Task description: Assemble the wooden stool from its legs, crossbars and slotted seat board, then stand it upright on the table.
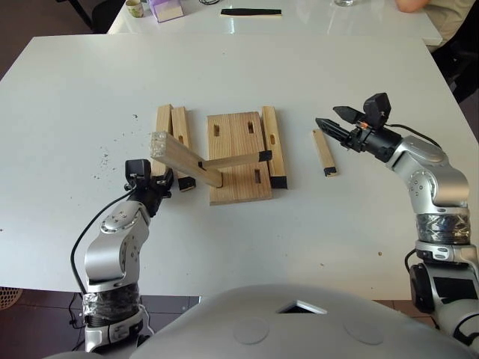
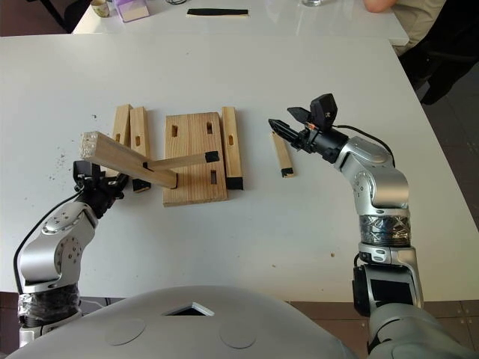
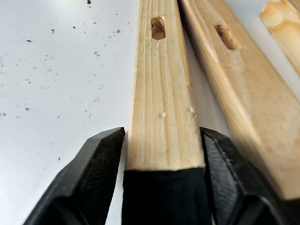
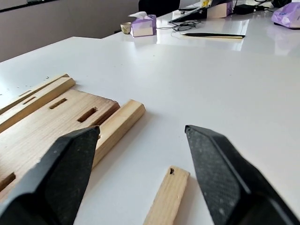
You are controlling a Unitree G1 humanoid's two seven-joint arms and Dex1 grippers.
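Left eye view, table (image 1: 75, 90): white top, all the stool parts lying around its middle, dark specks (image 1: 112, 153) scattered on it left of the wood
Seat board (image 1: 233, 142): flat at the centre, slots facing up, not yet standing on any legs
Raised leg (image 1: 183, 157): standing up from the seat board, its free top end toward the camera, its lower end set in the board's near-left slot
Joined crossbar (image 1: 236, 159): runs from the raised leg's side rightward over the seat board, black-tipped end near the board's right edge
Outer leg (image 1: 162, 123): flat on the table, leftmost piece, slotted, its black-capped near end between the left gripper's fingers
Inner leg (image 1: 180, 127): flat, just beside the outer leg, between it and the seat board
Right-hand leg (image 1: 271, 123): flat along the seat board's right edge, black cap at the near end
Loose crossbar (image 1: 324, 152): short, alone on the table, right of the right-hand leg and apart from it
Left gripper (image 1: 162, 182): low at the table, jaws narrow, the fingers (image 3: 101, 159) pressed on either side of the outer leg's capped end
Right gripper (image 1: 327, 114): above the table just beyond the loose crossbar's far end, jaws spread wide and holding nothing, tips pointing toward the seat board
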